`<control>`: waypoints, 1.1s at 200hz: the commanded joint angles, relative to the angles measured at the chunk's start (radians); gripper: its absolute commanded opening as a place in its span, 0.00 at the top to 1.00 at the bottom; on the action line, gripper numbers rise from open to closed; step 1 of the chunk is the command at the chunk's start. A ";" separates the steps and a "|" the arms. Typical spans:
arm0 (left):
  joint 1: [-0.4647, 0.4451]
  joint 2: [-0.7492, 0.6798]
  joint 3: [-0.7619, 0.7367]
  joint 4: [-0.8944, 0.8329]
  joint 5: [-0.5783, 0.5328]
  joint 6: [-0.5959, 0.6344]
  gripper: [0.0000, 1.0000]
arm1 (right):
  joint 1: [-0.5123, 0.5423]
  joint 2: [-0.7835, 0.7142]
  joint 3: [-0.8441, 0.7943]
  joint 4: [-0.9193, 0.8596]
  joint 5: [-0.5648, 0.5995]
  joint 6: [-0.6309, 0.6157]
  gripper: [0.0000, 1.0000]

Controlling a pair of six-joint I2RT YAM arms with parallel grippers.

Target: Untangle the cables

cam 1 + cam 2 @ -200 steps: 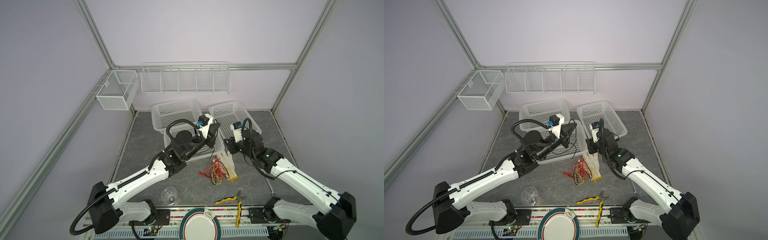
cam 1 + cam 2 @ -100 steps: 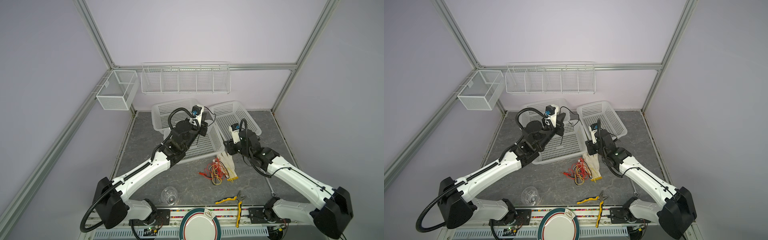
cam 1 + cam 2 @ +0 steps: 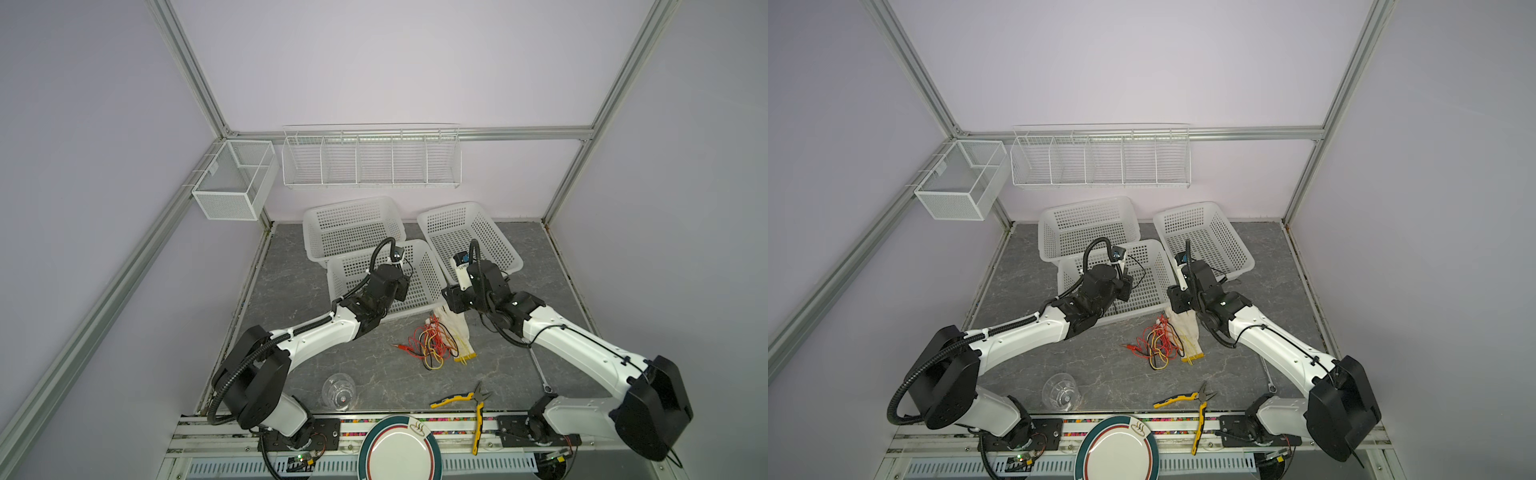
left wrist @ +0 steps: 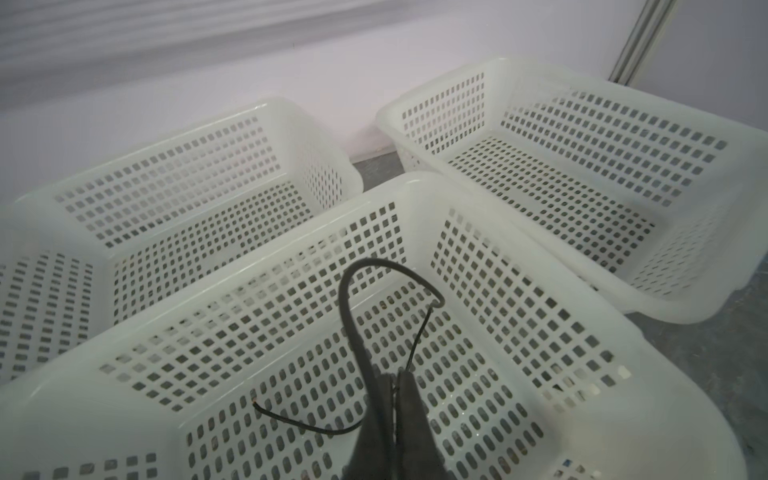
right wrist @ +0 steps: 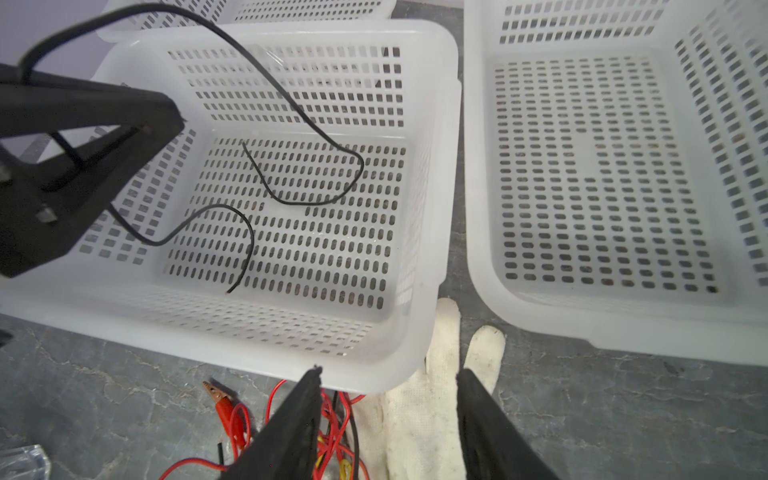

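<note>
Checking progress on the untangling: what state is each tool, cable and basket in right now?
left tool: shut on the black cable, over the near basket
right tool: open, empty, over the glove
black cable: lifted, hanging into the near basket
cable bundle: tangled, lying partly on the glove
back basket: empty
right basket: empty
pliers: handles spread

Basket (image 3: 433, 272) and glove (image 3: 455, 328) hem cables (image 3: 430, 347)

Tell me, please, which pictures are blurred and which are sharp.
Left wrist view: the basket holes are sharp, and the left gripper is soft. Right wrist view: the black cable in the basket is sharp, with softer picture edges. Both top views: sharp, evenly lit, faint shadows.
</note>
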 commanded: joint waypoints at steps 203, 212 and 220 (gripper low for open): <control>0.040 -0.277 -0.047 -0.142 0.253 -0.131 0.00 | 0.173 -0.204 -0.106 -0.122 -0.070 -0.014 0.37; 0.040 -0.273 -0.055 -0.130 0.270 -0.133 0.00 | 0.185 -0.206 -0.110 -0.129 -0.085 -0.022 0.38; 0.040 -0.269 -0.065 -0.118 0.290 -0.133 0.00 | 0.198 -0.207 -0.111 -0.136 -0.098 -0.029 0.39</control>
